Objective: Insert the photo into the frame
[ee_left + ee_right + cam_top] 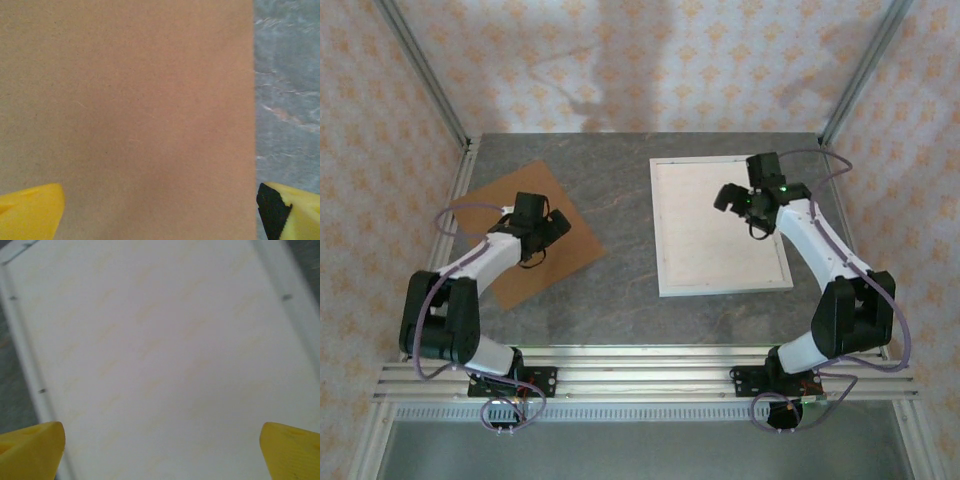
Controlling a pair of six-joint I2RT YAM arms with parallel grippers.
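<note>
right gripper (744,184): fingers spread, held over frame (720,286)
frame: long axis laid away from bases, right arm nearer
left gripper (545,215): fingers spread, held over backing board (575,245)

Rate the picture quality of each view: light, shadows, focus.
Top external: even, soft light, a faint shadow on the back wall, the frame sharp. Left wrist: the brown board flat-lit and slightly soft, the left pincer tips blurred at the corners. Right wrist: the frame's pale inside washed out, its rim soft.
</note>
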